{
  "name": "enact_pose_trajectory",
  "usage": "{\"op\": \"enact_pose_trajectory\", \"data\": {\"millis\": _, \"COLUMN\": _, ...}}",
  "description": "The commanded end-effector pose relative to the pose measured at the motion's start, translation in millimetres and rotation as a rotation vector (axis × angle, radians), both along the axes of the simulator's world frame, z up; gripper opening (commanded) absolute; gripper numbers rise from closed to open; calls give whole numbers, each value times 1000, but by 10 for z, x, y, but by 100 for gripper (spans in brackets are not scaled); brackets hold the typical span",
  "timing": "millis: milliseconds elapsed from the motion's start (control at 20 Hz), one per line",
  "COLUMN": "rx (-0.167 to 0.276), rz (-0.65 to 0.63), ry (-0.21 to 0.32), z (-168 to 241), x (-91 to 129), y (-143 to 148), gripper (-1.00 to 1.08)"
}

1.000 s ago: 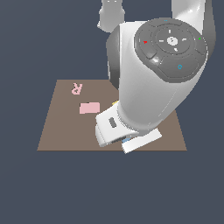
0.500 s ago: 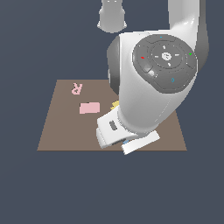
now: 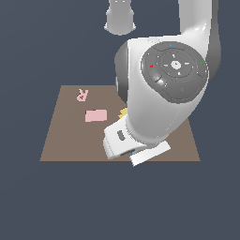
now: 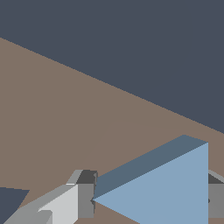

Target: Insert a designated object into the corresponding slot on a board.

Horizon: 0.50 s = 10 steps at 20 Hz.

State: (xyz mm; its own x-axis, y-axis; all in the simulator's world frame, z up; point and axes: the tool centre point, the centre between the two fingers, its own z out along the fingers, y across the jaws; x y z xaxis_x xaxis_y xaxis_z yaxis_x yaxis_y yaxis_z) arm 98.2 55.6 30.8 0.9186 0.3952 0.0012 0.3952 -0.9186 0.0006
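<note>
In the wrist view the light-blue triangle [image 4: 166, 188] sits between my gripper [image 4: 148, 202] fingers, touching a grey finger [image 4: 84, 197] on each side, just above the brown board [image 4: 65, 122]. In the exterior view the white hand [image 3: 118, 139] is low over the board's [image 3: 65, 140] near edge, and only a sliver of blue [image 3: 134, 153] shows beneath it. The triangle slot and the round hole are hidden behind the arm there. A dark patch [image 4: 11, 204] shows beside one finger in the wrist view; I cannot tell whether it is the slot.
A pink rectangle [image 3: 96, 115] and a pink letter R [image 3: 82, 94] lie on the board's left part in the exterior view. The yellow piece [image 3: 123, 112] peeks out beside the arm. The bulky white arm [image 3: 164, 93] covers the board's middle and right.
The arm's upper links and the round joint face have turned and shifted a little. The hand has stayed low over the board's near edge with the triangle in it.
</note>
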Motion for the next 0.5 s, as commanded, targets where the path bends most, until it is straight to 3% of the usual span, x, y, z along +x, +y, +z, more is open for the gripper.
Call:
{"op": "enact_pose_trajectory", "data": {"millis": 0, "rx": 0, "rz": 0, "ry": 1, "z": -8, "x": -5, "y": 3, "gripper": -100}}
{"op": "enact_pose_trajectory", "data": {"millis": 450, "rx": 0, "rz": 4, "ry": 2, "z": 24, "x": -4, "y": 5, "gripper": -100}}
